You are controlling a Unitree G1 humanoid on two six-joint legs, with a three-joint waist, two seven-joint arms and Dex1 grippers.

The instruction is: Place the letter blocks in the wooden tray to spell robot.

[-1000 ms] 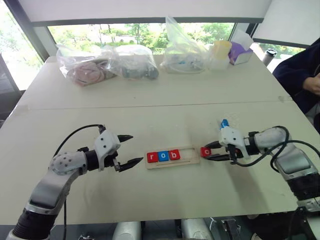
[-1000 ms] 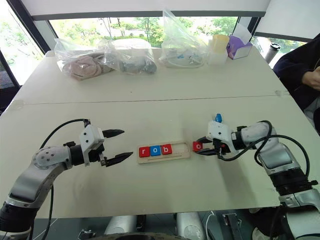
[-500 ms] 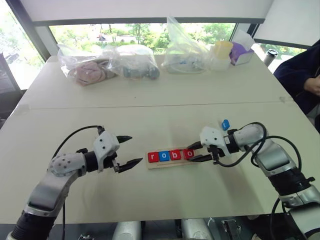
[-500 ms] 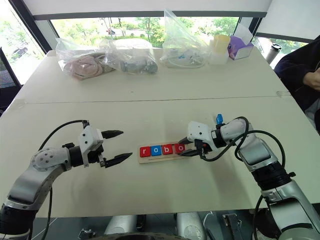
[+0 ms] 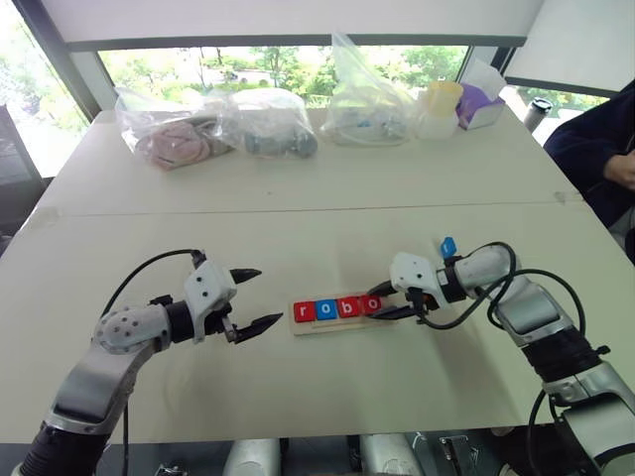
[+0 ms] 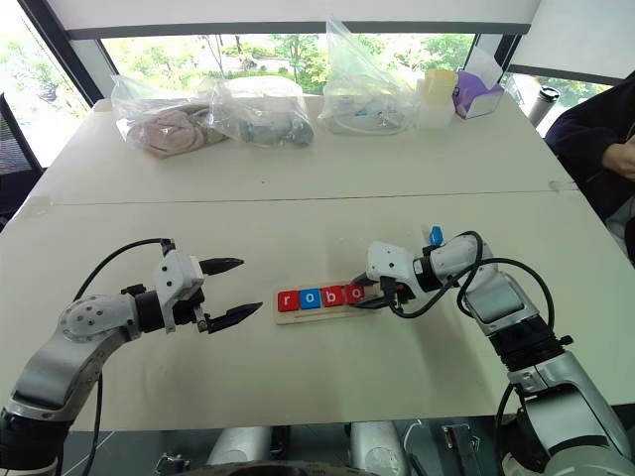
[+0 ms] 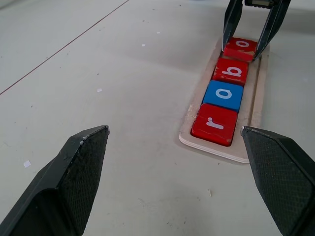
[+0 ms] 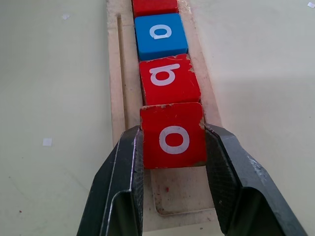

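1. Red "o" block (image 8: 173, 136) sits between the two fingers of my right gripper (image 5: 382, 301), which are pinched tight on its two sides
2. It lies in the wooden tray (image 7: 258, 101), just after the red "b" block (image 8: 169, 79), in the fourth spot
3. Tray runs long ways from left to right in front of me, and the row reads r, o, b, o
4. One spot stays free at the right end, under my right fingers
5. Small blue block (image 5: 448, 246), I think the "t", lies just behind my right arm, so that arm is nearer to it
6. My left gripper (image 5: 250, 297) hangs wide open with nothing in it, just left of the tray
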